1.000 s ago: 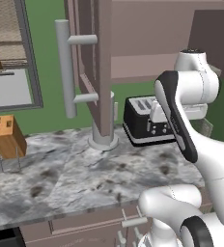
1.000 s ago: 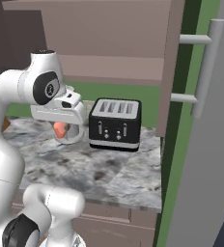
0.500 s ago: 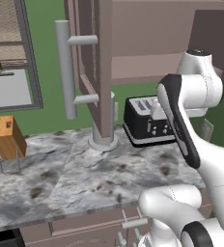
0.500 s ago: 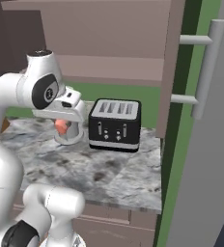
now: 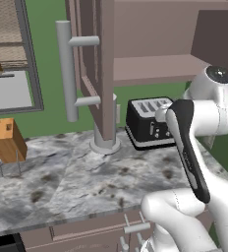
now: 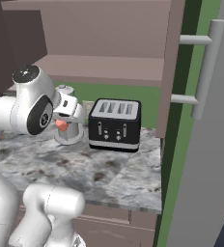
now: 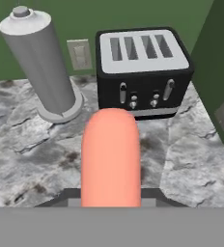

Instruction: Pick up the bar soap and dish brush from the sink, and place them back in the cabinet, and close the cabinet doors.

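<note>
The salmon-pink bar soap [image 7: 110, 159] sits between my fingers and hides the fingertips in the hand view. From the right base view, my gripper [image 6: 63, 121] is shut on the bar soap [image 6: 61, 125], held above the counter just left of the toaster. The mauve-brown cabinet [image 6: 99, 67] is above, its inner shelf [image 5: 155, 66] bare. Both cabinet doors stand open: the left one [image 5: 94, 74] with its grey bar handle [image 5: 66, 69], the right one [image 6: 169, 72] with its handle [image 6: 208, 67]. The sink and dish brush are out of view.
A black four-slot toaster [image 7: 140, 67] [image 5: 148, 123] stands on the grey marbled counter [image 5: 71, 182] under the cabinet. Left of it is a grey cylindrical canister [image 7: 39, 62] [image 5: 106, 135]. A wooden knife block [image 5: 8, 140] sits at the far left.
The arm has shifted a little and the gripper with the soap has risen slightly. The grip has not changed.
</note>
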{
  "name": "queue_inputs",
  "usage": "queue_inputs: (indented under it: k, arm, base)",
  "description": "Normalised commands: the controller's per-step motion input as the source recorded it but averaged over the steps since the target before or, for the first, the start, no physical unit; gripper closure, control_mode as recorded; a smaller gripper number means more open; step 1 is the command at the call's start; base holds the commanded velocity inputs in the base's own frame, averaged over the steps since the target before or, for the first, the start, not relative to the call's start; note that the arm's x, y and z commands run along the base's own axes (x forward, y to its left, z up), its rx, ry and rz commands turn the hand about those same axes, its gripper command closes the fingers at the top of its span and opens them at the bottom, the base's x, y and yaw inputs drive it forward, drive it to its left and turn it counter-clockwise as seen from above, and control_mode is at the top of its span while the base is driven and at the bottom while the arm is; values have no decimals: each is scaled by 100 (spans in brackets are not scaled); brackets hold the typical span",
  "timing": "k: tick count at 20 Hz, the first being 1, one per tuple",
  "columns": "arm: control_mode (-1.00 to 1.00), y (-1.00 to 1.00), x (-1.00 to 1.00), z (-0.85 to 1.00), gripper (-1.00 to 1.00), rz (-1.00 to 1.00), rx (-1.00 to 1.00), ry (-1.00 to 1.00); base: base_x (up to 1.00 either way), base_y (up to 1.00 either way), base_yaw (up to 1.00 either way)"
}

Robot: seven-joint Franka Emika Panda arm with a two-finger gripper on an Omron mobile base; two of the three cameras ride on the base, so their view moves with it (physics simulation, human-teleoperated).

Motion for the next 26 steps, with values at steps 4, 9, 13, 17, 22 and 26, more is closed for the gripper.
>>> queue_inputs:
  k: [4, 9, 13, 17, 22, 26]
  arm:
    - [-100, -5, 0, 8, 100, 0, 0, -34]
    - [-100, -1, 0, 35, 100, 0, 0, -36]
    - [-100, 0, 0, 56, 100, 0, 0, -29]
    - [-100, 0, 0, 60, 100, 0, 0, -27]
    - [-100, 0, -1, 63, 100, 0, 0, -17]
    - [-100, 0, 0, 72, 100, 0, 0, -4]
  base:
    - [0, 0, 0]
    - [0, 0, 0]
    - [0, 0, 0]
    - [0, 0, 0]
    - [0, 0, 0]
    - [0, 0, 0]
